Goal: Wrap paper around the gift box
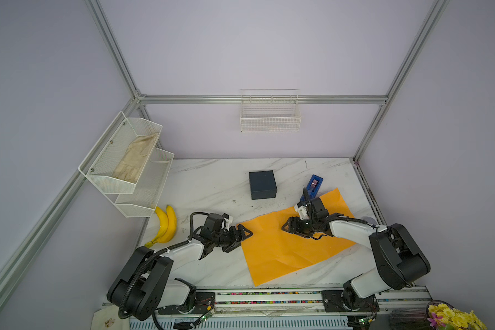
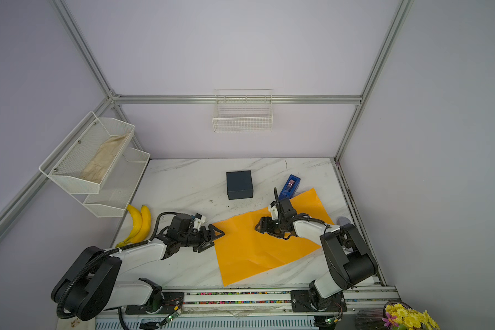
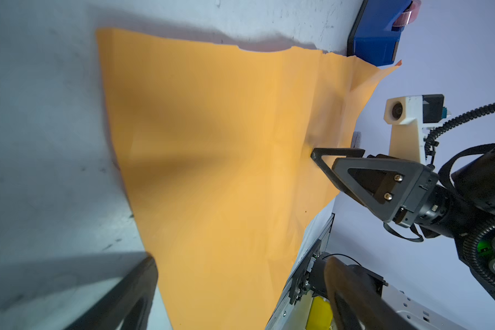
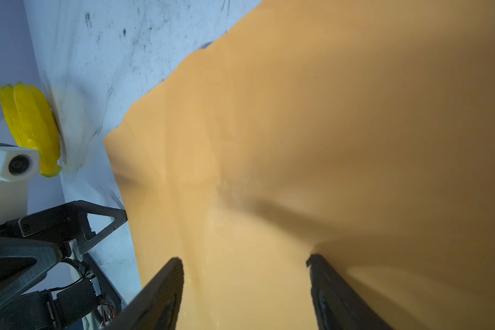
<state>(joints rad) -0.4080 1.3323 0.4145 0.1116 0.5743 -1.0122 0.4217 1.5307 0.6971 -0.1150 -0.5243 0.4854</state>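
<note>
Likely thin, limp, crease-prone: paper [image 1: 283, 251] flat on the worktop [image 1: 212, 185], best pinched at a corner. Behind it and apart, gift box [image 1: 262, 184], stiff, probably light; left tool [image 1: 242, 238] spread at the sheet's left corner; right tool [image 1: 293, 230] spread over its middle, empty.

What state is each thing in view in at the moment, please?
paper, spread flat on the table, lightly creased, not yet folded.
gift box, closed, on the table, off the paper.
left gripper, open, empty, at the paper's edge.
right gripper, open, empty, low over the paper.
tape dispenser, resting beside the paper's far corner.
bananas, lying on the table.
</note>
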